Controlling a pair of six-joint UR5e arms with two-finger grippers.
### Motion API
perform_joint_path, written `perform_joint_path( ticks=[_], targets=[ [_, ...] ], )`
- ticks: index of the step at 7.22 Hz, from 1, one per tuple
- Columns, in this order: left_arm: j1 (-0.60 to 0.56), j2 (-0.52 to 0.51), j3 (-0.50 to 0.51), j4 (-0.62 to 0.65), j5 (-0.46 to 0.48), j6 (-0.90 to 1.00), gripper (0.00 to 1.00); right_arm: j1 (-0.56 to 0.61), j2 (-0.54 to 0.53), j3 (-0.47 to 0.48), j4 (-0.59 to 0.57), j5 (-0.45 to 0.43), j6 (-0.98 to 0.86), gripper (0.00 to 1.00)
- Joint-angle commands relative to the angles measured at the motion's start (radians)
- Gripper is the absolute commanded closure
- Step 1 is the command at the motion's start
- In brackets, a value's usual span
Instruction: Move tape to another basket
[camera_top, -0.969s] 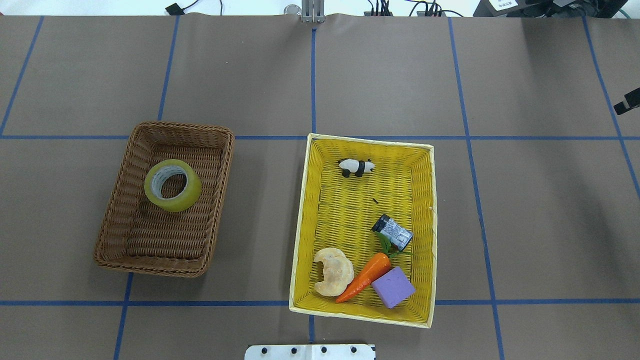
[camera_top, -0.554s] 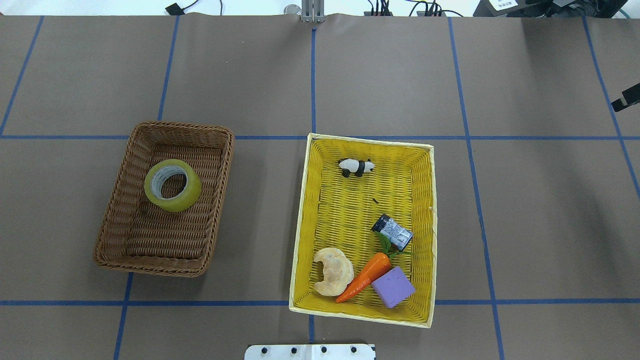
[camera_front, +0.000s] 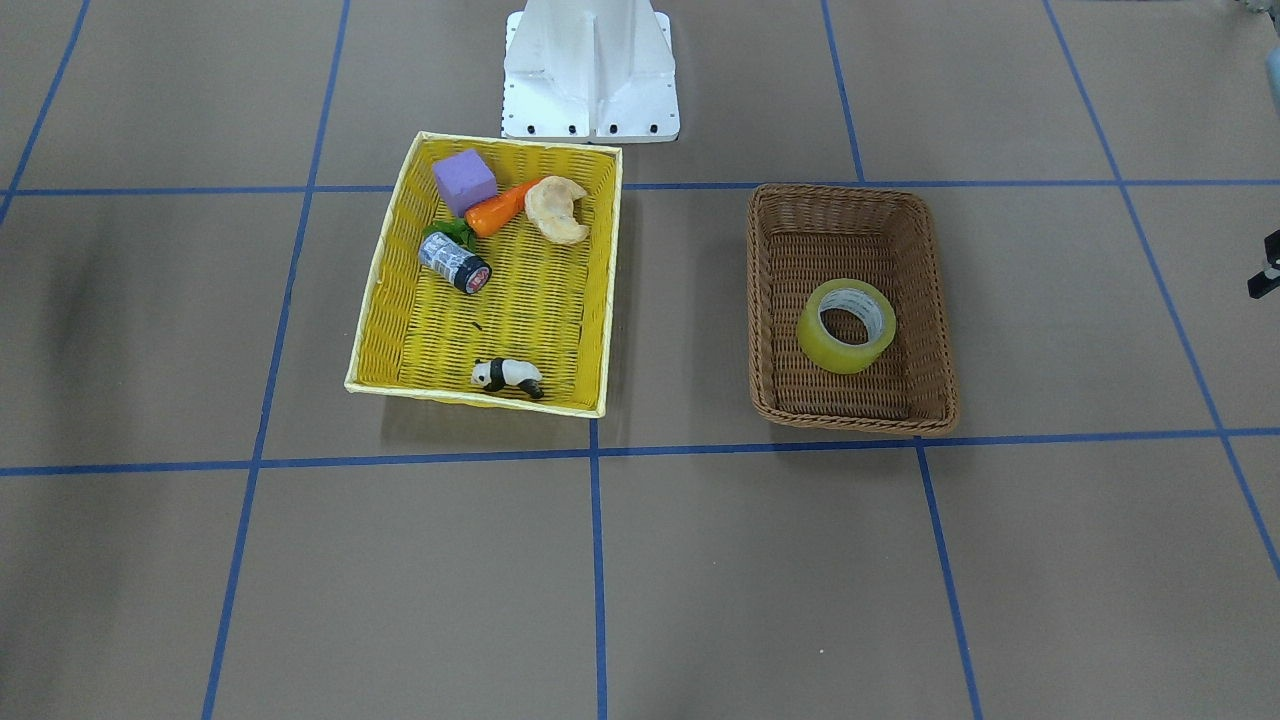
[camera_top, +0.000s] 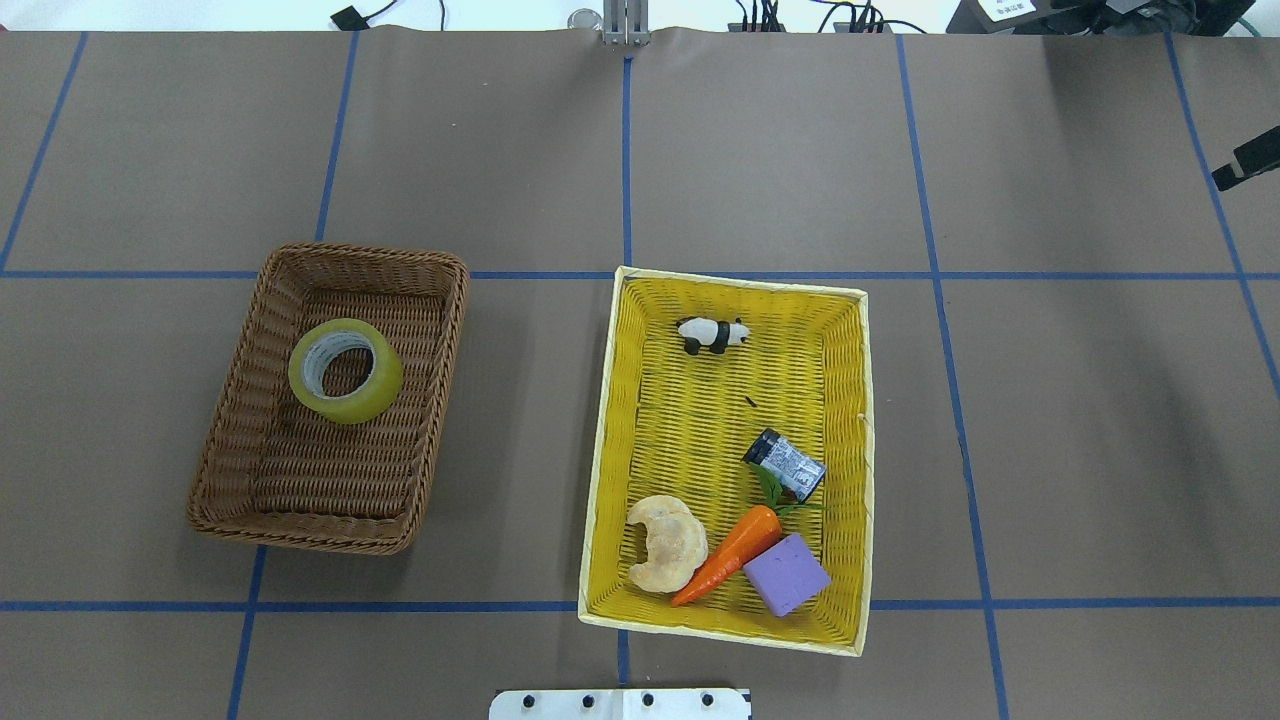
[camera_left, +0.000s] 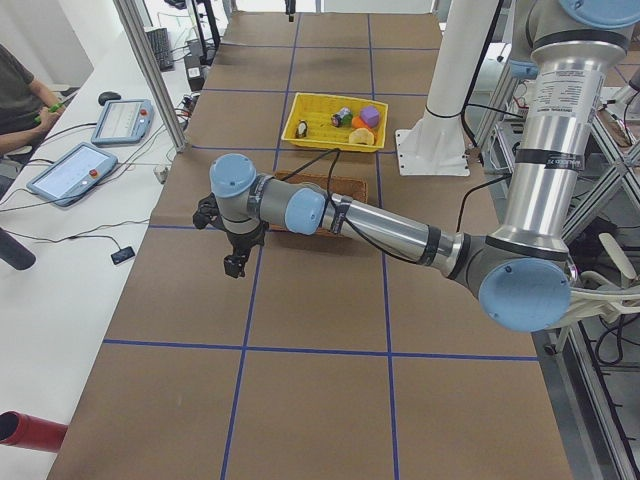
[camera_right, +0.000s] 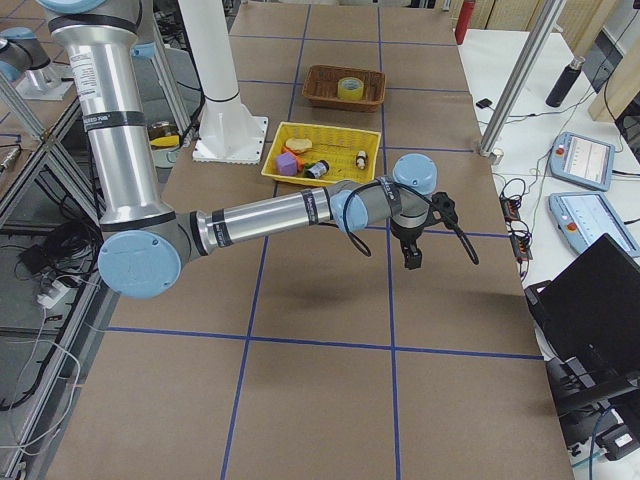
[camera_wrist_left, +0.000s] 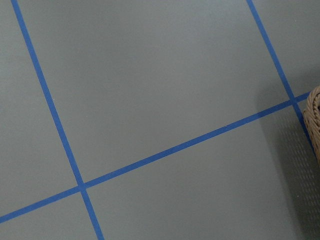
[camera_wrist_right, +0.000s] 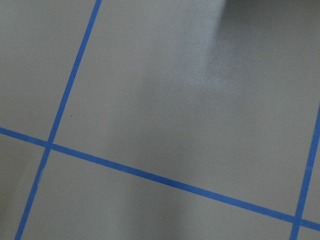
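The yellowish tape roll (camera_top: 345, 370) lies flat in the brown wicker basket (camera_top: 300, 540) on the table's left half; both also show in the front-facing view, the tape (camera_front: 847, 325) inside the basket (camera_front: 850, 420). My left gripper (camera_left: 233, 265) hangs over bare table beyond the brown basket, well apart from the tape. My right gripper (camera_right: 411, 258) hangs over bare table beyond the yellow basket (camera_top: 600, 450). Only a black sliver of each reaches an edge of the other views. I cannot tell whether either is open or shut.
The yellow basket holds a toy panda (camera_top: 712, 334), a grey-labelled cylinder with a black cap (camera_top: 786, 465), a carrot (camera_top: 730, 555), a purple block (camera_top: 786, 573) and a pastry (camera_top: 665, 542). The robot's white base (camera_front: 590, 70) stands near it. Blue tape lines grid the brown table.
The black tip of the right gripper at the overhead view's right edge has moved farther from the robot. The tape and both baskets have not moved.
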Motion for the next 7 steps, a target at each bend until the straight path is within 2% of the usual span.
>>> perform_joint_path(
  ticks=[1,2,3,6,7],
  targets=[
    [0.0,-0.007,0.005,-0.001,0.0,0.003,0.02,0.018,0.001,-0.012,-0.006,0.003,-0.001,0.0],
    [0.0,-0.007,0.002,-0.003,0.0,0.003,0.02,0.01,0.002,-0.028,-0.019,-0.009,-0.015,0.0],
    [0.0,-0.031,0.021,0.0,0.0,0.0,0.02,0.009,0.048,-0.066,-0.024,-0.01,-0.015,0.0],
    [0.0,-0.055,0.038,-0.001,-0.001,0.0,0.02,0.007,0.061,-0.071,-0.058,-0.013,-0.014,0.0],
    [0.0,-0.058,0.032,0.0,-0.001,-0.001,0.02,0.004,0.064,-0.098,-0.056,-0.013,-0.015,0.0]
  ],
)
